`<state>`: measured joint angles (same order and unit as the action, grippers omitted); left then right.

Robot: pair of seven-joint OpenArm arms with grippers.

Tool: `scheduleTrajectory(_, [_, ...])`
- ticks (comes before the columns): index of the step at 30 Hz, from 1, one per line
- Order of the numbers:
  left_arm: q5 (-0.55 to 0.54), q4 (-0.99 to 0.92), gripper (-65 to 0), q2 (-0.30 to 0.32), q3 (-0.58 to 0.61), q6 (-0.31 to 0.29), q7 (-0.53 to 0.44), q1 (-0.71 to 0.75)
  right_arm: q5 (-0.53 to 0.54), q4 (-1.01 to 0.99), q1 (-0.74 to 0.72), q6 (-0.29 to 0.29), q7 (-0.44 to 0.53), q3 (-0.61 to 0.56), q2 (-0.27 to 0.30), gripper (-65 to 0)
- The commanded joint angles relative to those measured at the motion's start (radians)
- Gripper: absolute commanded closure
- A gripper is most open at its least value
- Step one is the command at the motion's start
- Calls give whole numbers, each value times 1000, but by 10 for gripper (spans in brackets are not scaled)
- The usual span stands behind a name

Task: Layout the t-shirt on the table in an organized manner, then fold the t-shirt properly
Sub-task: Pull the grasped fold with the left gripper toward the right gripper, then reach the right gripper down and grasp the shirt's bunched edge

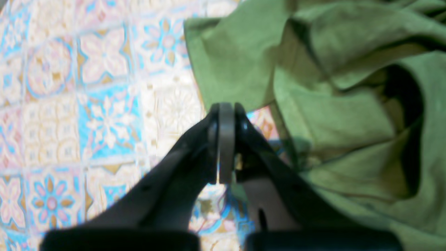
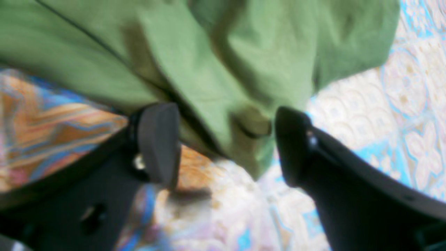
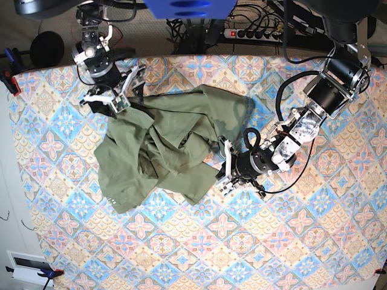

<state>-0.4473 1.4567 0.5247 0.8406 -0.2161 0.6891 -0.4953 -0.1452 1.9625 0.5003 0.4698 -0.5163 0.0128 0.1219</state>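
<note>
T-shirt (image 3: 160, 145): soft olive-green cotton, matte, crumpled into deep folds and overlapping flaps; it lies in a loose heap on the left-centre of the table in the base view, one hem corner pointing toward the near edge.

Table (image 3: 290, 241): broad flat surface under a cloth printed with tile-like diamonds of blue, pink, orange and cream flowers; far wider than the shirt.

Left gripper (image 1: 226, 139): black, tapering fingers with grey pads; the jaws are pressed fully together, pad against pad, with nothing between them. It sits just beside the shirt's right-hand edge in the base view, over bare patterned cloth.

Right gripper (image 2: 226, 143): black fingers with rounded dark pads (image 2: 158, 139); the jaws stand wide apart. A folded point of green fabric lies in the gap, close to the far pad, yet neither pad clamps it. In the base view it sits at the shirt's far-left corner.

Cables (image 3: 260, 27): dark, tangled, with a power strip, behind the table's far edge.
</note>
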Motion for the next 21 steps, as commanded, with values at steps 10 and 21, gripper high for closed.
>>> scheduleTrajectory(10, [-5,16,0,4,-16,7,-26,16,11,30,-164,-6,41,-41,5,-363])
scheduleTrajectory(21, [-5,22,0,4,-126,8,-22,91,14,-61,-461,-6,-67,-86,6,-362])
